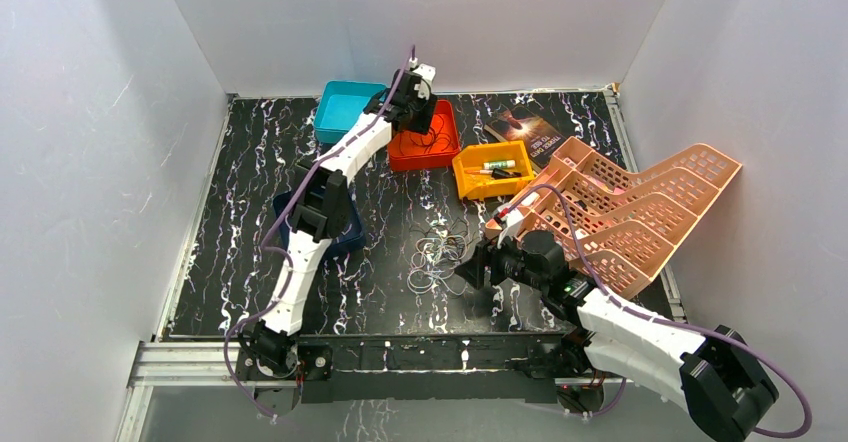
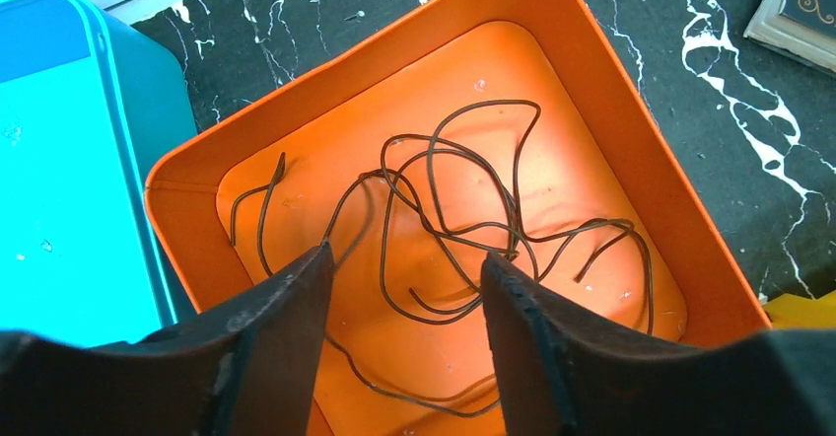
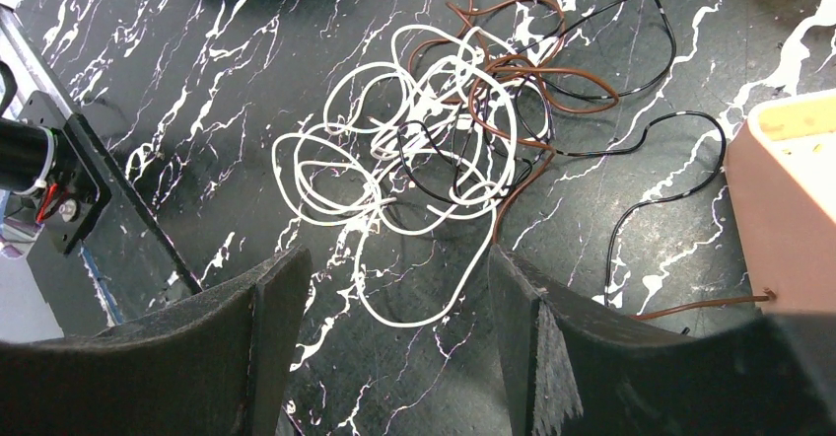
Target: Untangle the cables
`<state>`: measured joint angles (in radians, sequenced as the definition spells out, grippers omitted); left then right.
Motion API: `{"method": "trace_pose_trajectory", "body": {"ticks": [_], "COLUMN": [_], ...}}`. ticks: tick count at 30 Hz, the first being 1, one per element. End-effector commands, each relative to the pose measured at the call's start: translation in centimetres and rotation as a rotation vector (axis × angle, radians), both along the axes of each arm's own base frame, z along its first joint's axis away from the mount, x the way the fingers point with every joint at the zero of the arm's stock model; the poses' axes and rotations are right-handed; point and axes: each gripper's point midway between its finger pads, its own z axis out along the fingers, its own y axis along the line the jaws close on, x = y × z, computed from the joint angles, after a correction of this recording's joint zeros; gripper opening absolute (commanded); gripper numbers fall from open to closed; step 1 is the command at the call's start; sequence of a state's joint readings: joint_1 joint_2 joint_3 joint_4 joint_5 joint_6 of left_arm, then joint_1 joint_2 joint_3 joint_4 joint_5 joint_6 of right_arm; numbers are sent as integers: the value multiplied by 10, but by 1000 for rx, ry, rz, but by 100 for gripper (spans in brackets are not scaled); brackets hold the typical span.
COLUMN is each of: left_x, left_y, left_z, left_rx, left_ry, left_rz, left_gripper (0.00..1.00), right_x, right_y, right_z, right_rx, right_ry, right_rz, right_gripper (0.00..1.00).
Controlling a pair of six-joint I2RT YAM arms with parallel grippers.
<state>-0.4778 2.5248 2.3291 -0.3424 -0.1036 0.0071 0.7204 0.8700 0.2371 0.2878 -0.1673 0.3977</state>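
A tangle of thin white, black and brown cables (image 1: 438,254) lies on the dark marbled table in front of the arms; in the right wrist view the cables (image 3: 444,140) lie just beyond my fingers. My right gripper (image 3: 399,268) is open and empty, low over the table beside the tangle (image 1: 478,262). My left gripper (image 2: 404,258) is open and empty above the red-orange tray (image 2: 611,110), where a dark brown cable (image 2: 444,209) lies in loose loops. In the top view that gripper (image 1: 420,102) hangs over the tray (image 1: 447,152).
A teal bin (image 1: 345,107) stands left of the tray. A yellow bin (image 1: 470,184) with small items, a book (image 1: 525,127) and a tilted pink basket rack (image 1: 640,212) sit at the right. A dark blue bin (image 1: 348,237) lies under the left arm.
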Motion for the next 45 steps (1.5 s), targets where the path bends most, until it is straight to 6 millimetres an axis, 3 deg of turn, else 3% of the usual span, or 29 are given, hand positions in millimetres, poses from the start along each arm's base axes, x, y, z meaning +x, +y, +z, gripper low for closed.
{"method": "trace_pose_trajectory", "body": {"ticks": [1,7,11,20,21,29,37,45], "left_x": [-4,-16,-28,-89,-97,-160,-218,-246], "left_y": [1,6,14,37,41,63,76,78], "left_z": [99,134,152,172,173,160,127,105], "left_rx": [-83,-106,-104,-144,-147,-197,-219,-265], "left_ry": [-132,-166,-176,-120,-114,-25,91,179], "left_rz": [-12,-15,-3,2,11,33,5,47], "left_gripper": [59,75,79,83,84,88,88,88], "right_x": [4,5,8,27,32,46,51,44], "right_y": [9,8,8,2,3,-3,-27,-32], "right_z": [18,24,30,43,56,82,63,50], "right_rx": [57,60,66,61,77,97,-41,-32], "right_ry": [-39,-49,-60,-52,-71,-88,26,102], "right_rz": [13,5,-3,-128,-139,-229,-374,-413], "right_gripper": [75,75,75,78,78,80,82,82]}}
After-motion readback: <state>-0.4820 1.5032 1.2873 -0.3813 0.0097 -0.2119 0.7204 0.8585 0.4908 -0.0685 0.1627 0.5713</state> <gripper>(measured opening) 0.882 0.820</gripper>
